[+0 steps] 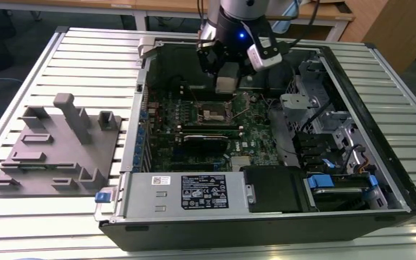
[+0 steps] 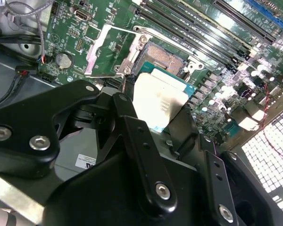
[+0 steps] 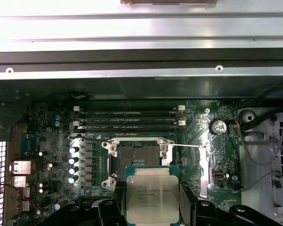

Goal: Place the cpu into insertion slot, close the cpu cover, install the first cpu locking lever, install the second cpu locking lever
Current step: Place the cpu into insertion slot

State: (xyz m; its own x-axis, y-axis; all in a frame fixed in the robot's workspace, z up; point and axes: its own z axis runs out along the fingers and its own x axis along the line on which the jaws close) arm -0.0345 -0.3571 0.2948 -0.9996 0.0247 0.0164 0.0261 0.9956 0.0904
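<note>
My gripper (image 1: 225, 82) hangs inside the open computer case, shut on the cpu (image 3: 152, 198), a flat square chip with a grey-silver top. Black fingers (image 3: 117, 205) press on two opposite edges of the chip. In the second wrist view the cpu (image 2: 158, 101) hovers a little above the board, close beside the insertion slot (image 2: 167, 56). That slot (image 3: 137, 157) is a black-framed square with a tan contact field, lying bare. The cpu cover (image 2: 93, 54), a thin metal frame with a window, stands swung open at the slot's side. The slot (image 1: 214, 112) sits just below the gripper in the exterior view.
The black case (image 1: 381, 135) lies open on a slatted metal table (image 1: 85, 59). A black expansion card (image 1: 206, 138) and a power supply (image 1: 186, 192) lie near the slot. Memory slots (image 3: 129, 117) and loose cables (image 3: 259, 141) flank it. A grey fixture (image 1: 56, 146) stands at the exterior view's left.
</note>
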